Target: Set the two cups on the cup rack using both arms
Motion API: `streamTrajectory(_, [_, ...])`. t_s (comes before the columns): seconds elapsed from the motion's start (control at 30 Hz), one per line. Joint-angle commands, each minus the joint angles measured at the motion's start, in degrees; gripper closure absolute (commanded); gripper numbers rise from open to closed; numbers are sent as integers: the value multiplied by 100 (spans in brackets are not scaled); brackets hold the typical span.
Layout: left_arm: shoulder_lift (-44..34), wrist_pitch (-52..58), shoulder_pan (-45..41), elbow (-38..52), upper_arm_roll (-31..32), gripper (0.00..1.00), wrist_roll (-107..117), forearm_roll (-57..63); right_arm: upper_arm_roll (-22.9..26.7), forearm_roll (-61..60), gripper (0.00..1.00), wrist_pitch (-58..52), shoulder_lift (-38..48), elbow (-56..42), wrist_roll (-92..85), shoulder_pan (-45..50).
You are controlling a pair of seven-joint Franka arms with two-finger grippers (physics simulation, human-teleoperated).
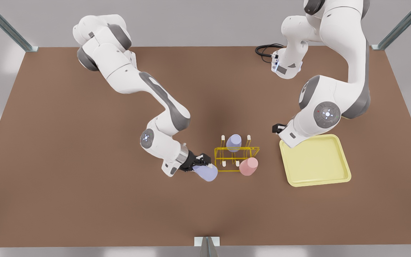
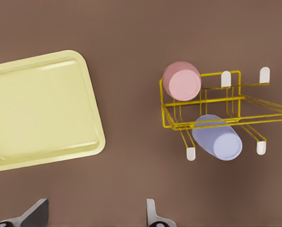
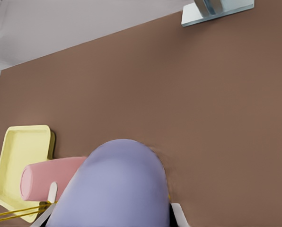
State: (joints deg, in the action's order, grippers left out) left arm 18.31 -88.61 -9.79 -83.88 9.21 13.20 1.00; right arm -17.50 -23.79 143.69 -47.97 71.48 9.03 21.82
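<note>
From the front view, my right gripper (image 1: 201, 162) clamps a lavender cup (image 1: 206, 172) beside the cup rack (image 1: 237, 154), which holds another lavender cup (image 1: 233, 142) and the pink cup (image 1: 248, 166). My left wrist view shows the left gripper (image 2: 96, 215) spread open above the table (image 2: 131, 47), near the tray (image 2: 39, 109). My right wrist view looks over the held cup.

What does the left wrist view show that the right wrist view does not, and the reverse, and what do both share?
Left wrist view, not the right: the seated lavender cup lying on the rack, and the left gripper with its jaws apart.
Right wrist view, not the left: the held lavender cup in the right gripper, and a metal post at the table's edge.
Both: the pink cup, the yellow wire rack, the yellow tray and the brown table.
</note>
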Motion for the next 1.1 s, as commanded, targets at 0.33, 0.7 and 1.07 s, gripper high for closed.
streamTrajectory(0.33, [-3,116,29,3,37,0,-81,-118,-342,-30,14,221,-89,-20,-33,103])
streamTrajectory(0.7, [23,-7,135,-6,19,0,-81,-109,-350,-30,0,265,-291,-214,-76,165])
streamTrajectory(1.07, [6,37,284,3,46,0,-274,-127,-412,-91,0,-7,-318,-609,-33,200])
